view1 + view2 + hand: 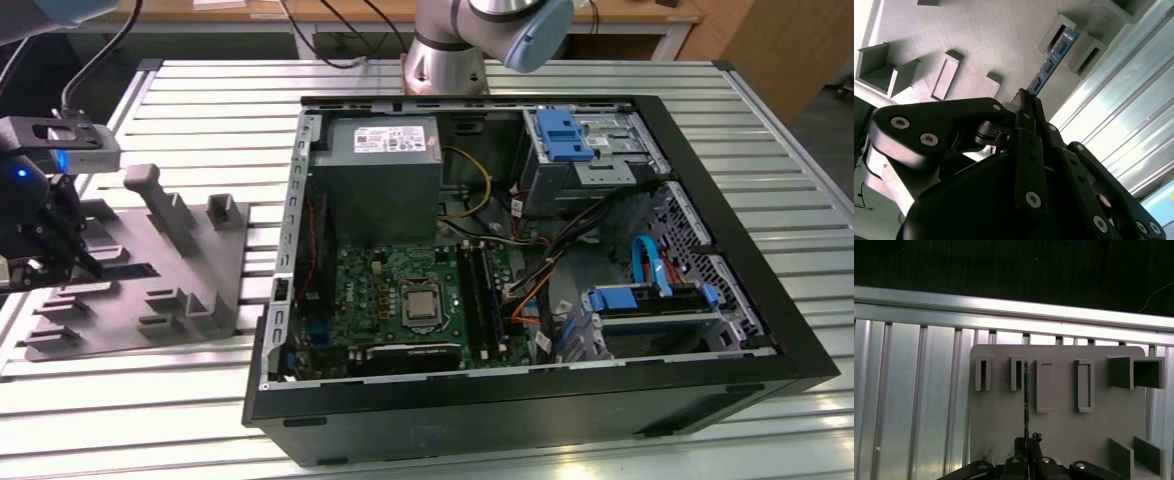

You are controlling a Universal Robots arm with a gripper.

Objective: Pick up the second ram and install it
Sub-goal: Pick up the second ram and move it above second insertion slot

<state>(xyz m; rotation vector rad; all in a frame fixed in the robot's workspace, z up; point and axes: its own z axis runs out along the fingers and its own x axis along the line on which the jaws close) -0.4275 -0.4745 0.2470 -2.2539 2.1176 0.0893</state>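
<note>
The second ram (pixel 1054 55) is a thin blue board with black chips, and in the first wrist view it is the same ram (pixel 1025 395) seen edge-on as a dark line. My gripper (pixel 1026 97) is shut on its near end, its black fingertips (pixel 1019 442) pressed on both faces. The ram's far end sits by a slotted post of the grey holder tray (pixel 979 40); I cannot tell whether it still rests in the slot. In the exterior view my gripper (pixel 54 265) hangs low over the tray (pixel 160 300) at the exterior view's left.
An open black computer case (pixel 534 400) lies on the slatted aluminium table (pixel 160 390), to the exterior view's right of the tray. Inside are the green motherboard (pixel 387 290) with its long black slots (pixel 481 300), a grey power supply (pixel 380 170) and blue drive brackets (pixel 567 135).
</note>
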